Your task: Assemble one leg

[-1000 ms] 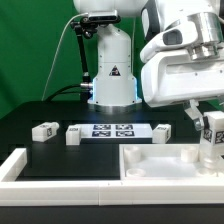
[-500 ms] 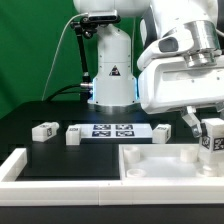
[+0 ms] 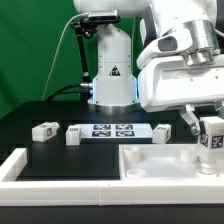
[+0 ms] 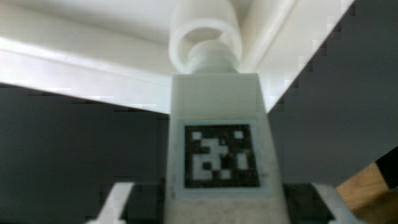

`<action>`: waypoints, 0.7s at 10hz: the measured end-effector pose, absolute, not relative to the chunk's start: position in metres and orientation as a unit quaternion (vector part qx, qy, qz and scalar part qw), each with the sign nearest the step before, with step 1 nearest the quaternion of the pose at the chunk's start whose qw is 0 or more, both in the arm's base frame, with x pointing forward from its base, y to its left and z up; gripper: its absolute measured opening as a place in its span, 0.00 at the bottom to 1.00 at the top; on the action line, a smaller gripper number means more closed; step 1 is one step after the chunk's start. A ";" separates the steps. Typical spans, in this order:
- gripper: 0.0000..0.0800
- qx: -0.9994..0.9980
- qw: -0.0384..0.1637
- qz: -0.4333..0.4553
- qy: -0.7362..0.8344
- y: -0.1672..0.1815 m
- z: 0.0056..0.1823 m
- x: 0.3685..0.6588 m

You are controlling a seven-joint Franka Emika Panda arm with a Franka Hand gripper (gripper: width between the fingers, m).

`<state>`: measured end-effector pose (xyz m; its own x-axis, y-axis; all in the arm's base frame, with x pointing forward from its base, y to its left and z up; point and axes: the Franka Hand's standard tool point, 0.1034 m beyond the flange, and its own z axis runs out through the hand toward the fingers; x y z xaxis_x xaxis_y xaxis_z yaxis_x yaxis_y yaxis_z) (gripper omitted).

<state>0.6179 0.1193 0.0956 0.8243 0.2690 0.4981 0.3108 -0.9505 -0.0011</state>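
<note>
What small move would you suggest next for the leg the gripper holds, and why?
Probably ease the leg straight down: the gripper holds it upright, and the wrist view shows its end at the round socket of the white piece.

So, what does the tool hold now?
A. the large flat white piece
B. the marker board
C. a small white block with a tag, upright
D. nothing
C: in the exterior view the tool is shut on the leg, a small tagged white block held upright over the large flat white piece.
</note>
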 end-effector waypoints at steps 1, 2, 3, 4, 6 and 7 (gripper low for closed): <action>0.36 -0.954 0.040 -0.256 -0.151 0.117 0.094 0.616; 0.36 -0.952 0.038 -0.264 -0.149 0.115 0.094 0.614; 0.36 -0.950 0.037 -0.271 -0.148 0.114 0.094 0.614; 0.36 -0.948 0.036 -0.278 -0.147 0.114 0.094 0.616; 0.36 -0.949 0.037 -0.275 -0.147 0.115 0.086 0.614; 0.36 -0.950 0.038 -0.273 -0.149 0.117 0.083 0.613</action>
<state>0.6129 0.1170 0.0834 0.8070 0.2612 0.5296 0.3030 -0.9530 0.0082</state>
